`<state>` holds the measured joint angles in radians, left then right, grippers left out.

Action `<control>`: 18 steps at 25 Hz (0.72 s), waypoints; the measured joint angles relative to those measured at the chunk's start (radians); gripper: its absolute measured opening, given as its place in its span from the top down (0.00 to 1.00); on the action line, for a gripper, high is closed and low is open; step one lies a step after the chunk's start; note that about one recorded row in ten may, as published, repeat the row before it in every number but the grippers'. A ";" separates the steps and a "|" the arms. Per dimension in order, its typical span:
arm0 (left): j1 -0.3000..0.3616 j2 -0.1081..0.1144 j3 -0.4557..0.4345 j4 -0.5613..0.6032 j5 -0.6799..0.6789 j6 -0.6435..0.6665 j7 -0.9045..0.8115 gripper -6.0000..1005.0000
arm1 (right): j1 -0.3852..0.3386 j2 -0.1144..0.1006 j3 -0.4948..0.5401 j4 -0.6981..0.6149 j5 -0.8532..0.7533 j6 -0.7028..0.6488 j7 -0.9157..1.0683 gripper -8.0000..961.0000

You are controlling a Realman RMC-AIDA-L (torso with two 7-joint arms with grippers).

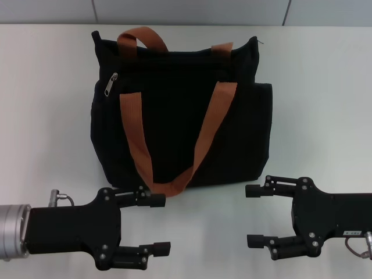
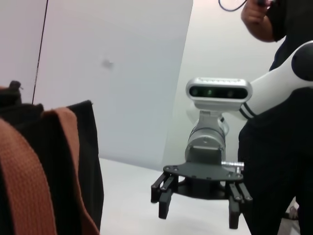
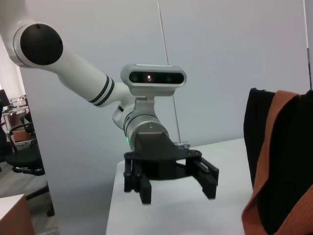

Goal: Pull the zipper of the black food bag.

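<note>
- I am holding my left gripper [image 1: 156,224] and right gripper [image 1: 253,215] spread, empty, near the table's front edge.
- The black food bag [image 1: 180,116] is standing behind them, its zipper [image 1: 110,85] at its upper left.
- I am judging the reach unstarted; next comes pinching that tab.

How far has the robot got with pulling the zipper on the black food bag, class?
Nothing looks done yet. The black food bag stands on the table, its silver zipper pull untouched near the bag's upper left corner. Nothing is in hand: the left end effector and right end effector both hang open in front of the bag, apart from it. Left to do: reach the pull, grip it and draw it along.
</note>
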<state>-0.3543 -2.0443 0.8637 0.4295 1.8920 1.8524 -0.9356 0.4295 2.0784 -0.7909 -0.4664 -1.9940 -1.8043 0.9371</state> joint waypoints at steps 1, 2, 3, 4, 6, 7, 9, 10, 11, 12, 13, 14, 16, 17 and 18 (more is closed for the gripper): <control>0.000 -0.001 -0.009 0.000 -0.002 0.009 0.001 0.22 | 0.000 0.000 0.001 0.000 0.000 0.000 0.000 0.16; 0.000 -0.002 -0.023 0.000 -0.005 0.019 0.002 0.22 | 0.000 0.000 0.001 0.000 0.000 0.000 0.000 0.16; 0.000 -0.006 -0.049 0.000 -0.006 0.030 0.006 0.22 | 0.000 0.000 0.002 0.000 0.000 0.000 0.000 0.16; 0.000 -0.006 -0.049 0.000 -0.006 0.030 0.006 0.22 | 0.000 0.000 0.004 0.000 0.000 0.000 0.000 0.16; 0.000 -0.006 -0.049 0.000 -0.006 0.030 0.006 0.22 | 0.000 0.000 0.005 0.000 0.000 0.000 0.000 0.16; 0.000 -0.013 -0.089 -0.001 -0.007 0.041 0.010 0.22 | 0.000 0.000 0.005 0.000 0.000 0.000 0.000 0.16; -0.005 -0.022 -0.218 -0.042 -0.032 0.090 0.052 0.22 | -0.002 0.000 0.006 0.000 0.001 0.000 0.000 0.16; -0.007 -0.020 -0.268 -0.076 -0.064 0.117 0.077 0.22 | -0.004 0.000 0.007 0.000 0.001 0.001 0.000 0.16; -0.003 -0.018 -0.319 -0.102 -0.117 0.139 0.100 0.22 | -0.004 0.000 0.007 0.000 0.002 0.001 0.000 0.16; -0.001 -0.018 -0.331 -0.106 -0.132 0.143 0.103 0.22 | -0.004 0.000 0.007 0.000 0.002 0.001 0.000 0.16; 0.006 -0.019 -0.343 -0.108 -0.171 0.146 0.108 0.22 | -0.004 0.000 0.007 0.000 0.002 0.003 0.000 0.16; 0.013 -0.020 -0.352 -0.108 -0.208 0.149 0.111 0.22 | -0.004 0.000 0.007 0.000 0.002 0.003 0.000 0.16; 0.026 -0.021 -0.358 -0.108 -0.283 0.147 0.111 0.22 | -0.004 0.000 0.007 0.000 0.002 0.003 0.000 0.16; 0.028 -0.020 -0.360 -0.108 -0.312 0.141 0.111 0.22 | -0.004 0.000 0.007 0.000 0.002 0.003 0.000 0.16; 0.031 -0.019 -0.362 -0.108 -0.334 0.133 0.111 0.22 | -0.005 0.000 0.007 0.000 0.002 0.003 0.000 0.16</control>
<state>-0.3235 -2.0634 0.5019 0.3214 1.5580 1.9855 -0.8245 0.4249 2.0785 -0.7838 -0.4663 -1.9915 -1.8012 0.9369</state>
